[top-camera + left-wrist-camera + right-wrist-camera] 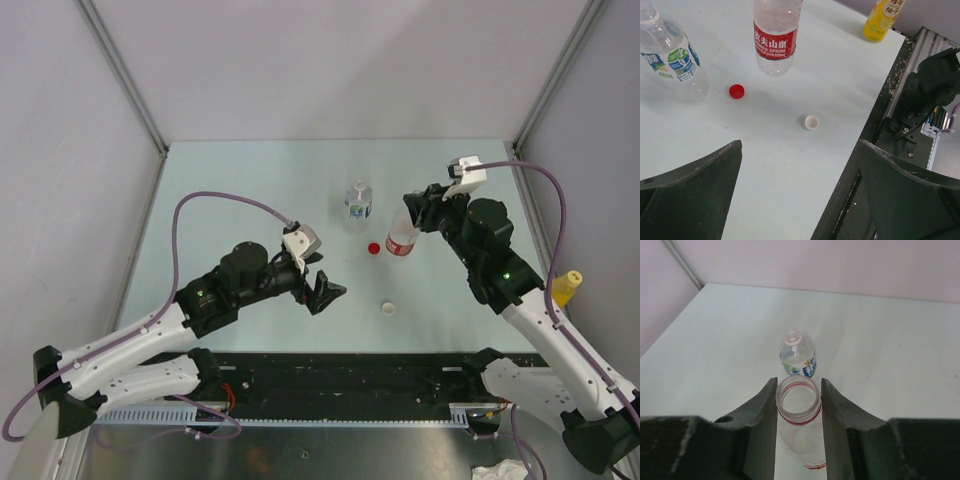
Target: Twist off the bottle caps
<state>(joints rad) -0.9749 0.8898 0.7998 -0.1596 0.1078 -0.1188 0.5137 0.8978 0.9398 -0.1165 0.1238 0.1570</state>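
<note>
Currently the right gripper (799, 386) is clamped on the neck of the red-label bottle (775, 37), one finger on each side just below the open mouth. The bottle is held upright above the tabletop (240, 180). The red cap (736, 91) lies on the tabletop. The white cap (811, 122) lies nearer the arm bases, well apart from the blue-green-label bottle (799, 357), whose mouth is likewise open. The left gripper (325, 292) hovers over the tabletop with its jaws wide apart, holding nothing. Two caps are off — only the yellow cap (572, 273) is still seated, on the orange-yellow bottle (565, 292) near the right edge of the tabletop, close beside the right arm. The step in hand appears to be setting down and releasing the opened bottle. Open the jaws fully before lifting, so that neither finger drags the neck and tips the bottle — then rise straight up, clear of the mouth. The yellow bottle will likely need one gripper steadying the body while the other turns the cap.
</note>
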